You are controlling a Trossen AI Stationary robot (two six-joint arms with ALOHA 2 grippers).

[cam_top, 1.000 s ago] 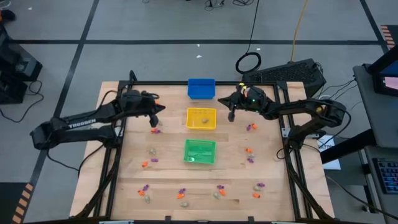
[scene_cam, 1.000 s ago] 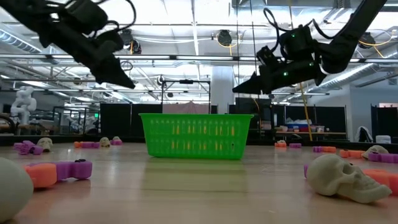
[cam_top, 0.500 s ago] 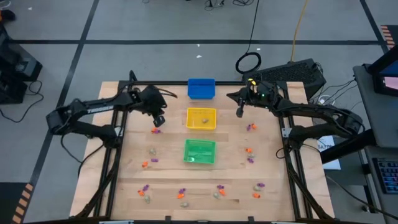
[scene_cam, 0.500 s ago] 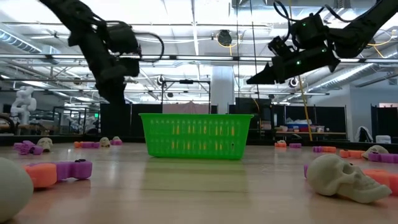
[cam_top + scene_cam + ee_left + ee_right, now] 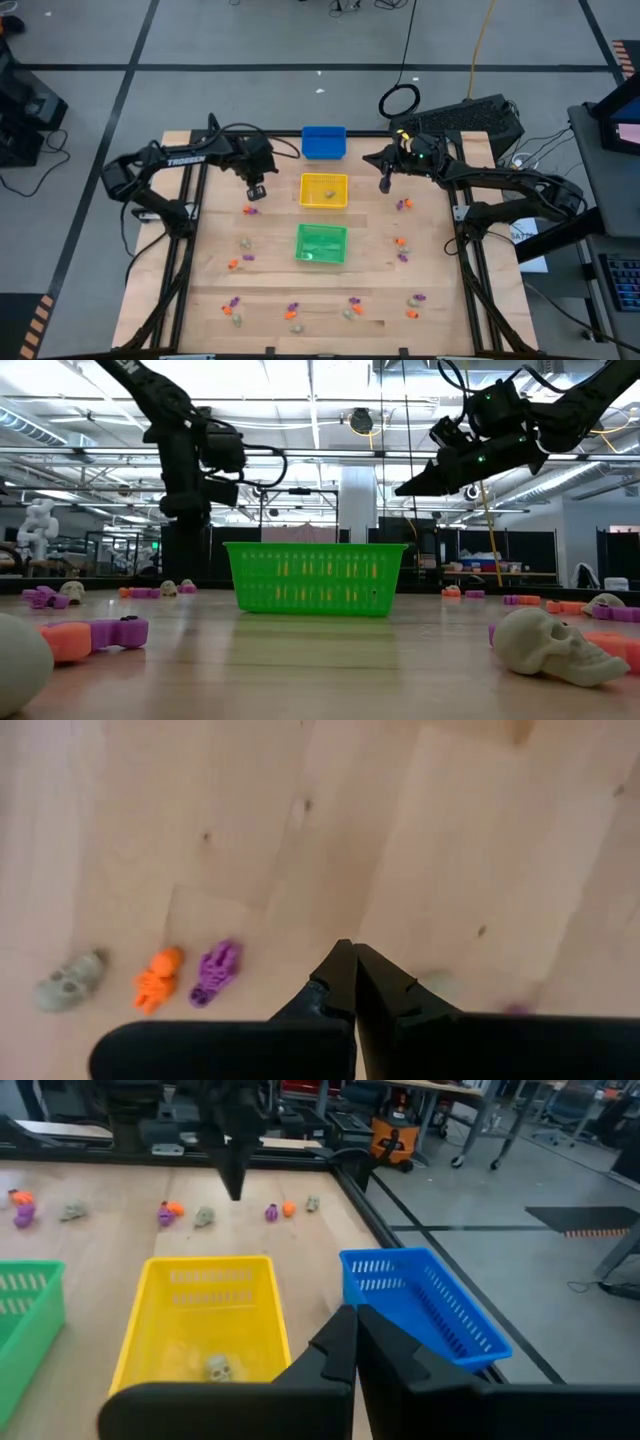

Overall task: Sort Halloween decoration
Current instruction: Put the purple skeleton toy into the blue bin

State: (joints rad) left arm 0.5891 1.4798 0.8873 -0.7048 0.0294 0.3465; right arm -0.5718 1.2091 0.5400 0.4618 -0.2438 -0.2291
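Left gripper [image 5: 256,189]: has swung from a level reach beside the yellow bin [image 5: 324,190] to a steep downward point, and its arm has drawn back toward the table's [image 5: 215,290] far left corner; fingers pressed together. Right gripper [image 5: 384,183]: over the full second it has shifted slightly away from the yellow bin toward the right edge and risen in the low view, and has held there for the last half second.
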